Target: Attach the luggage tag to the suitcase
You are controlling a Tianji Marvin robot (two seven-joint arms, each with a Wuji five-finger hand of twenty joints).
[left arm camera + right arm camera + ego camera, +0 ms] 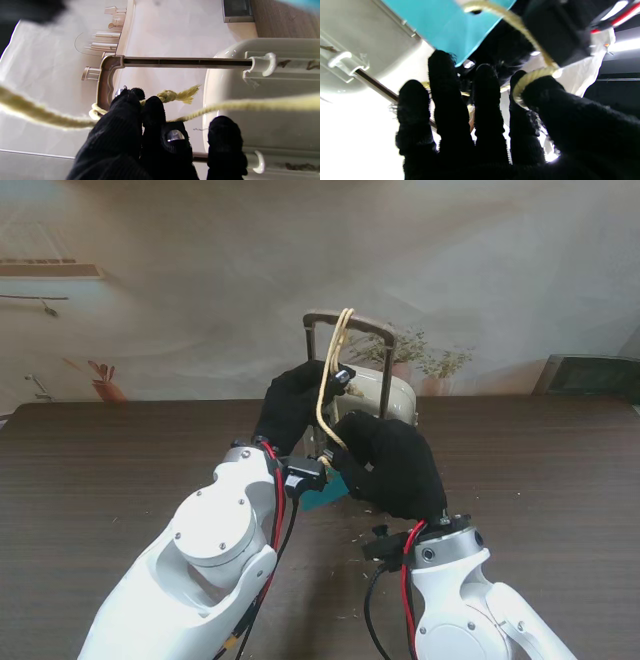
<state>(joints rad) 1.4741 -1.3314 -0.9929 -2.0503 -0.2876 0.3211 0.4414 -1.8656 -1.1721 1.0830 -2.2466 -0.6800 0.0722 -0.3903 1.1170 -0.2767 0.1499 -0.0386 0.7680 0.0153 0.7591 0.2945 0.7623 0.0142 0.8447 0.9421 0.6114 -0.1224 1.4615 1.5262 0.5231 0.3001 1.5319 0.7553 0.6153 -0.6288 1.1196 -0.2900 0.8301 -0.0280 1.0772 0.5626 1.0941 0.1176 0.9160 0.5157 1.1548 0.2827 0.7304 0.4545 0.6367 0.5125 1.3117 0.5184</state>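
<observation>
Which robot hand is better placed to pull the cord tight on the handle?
Probably left: the left robot hand pinches the cord beside the handle; the right robot hand sits lower, near the tag.

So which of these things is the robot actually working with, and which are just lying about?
In the job:
suitcase
suitcase handle
yellow cord
blue tag
left robot hand
right robot hand

Just lying about:
table
crumbs on the table
dark box, far right
</observation>
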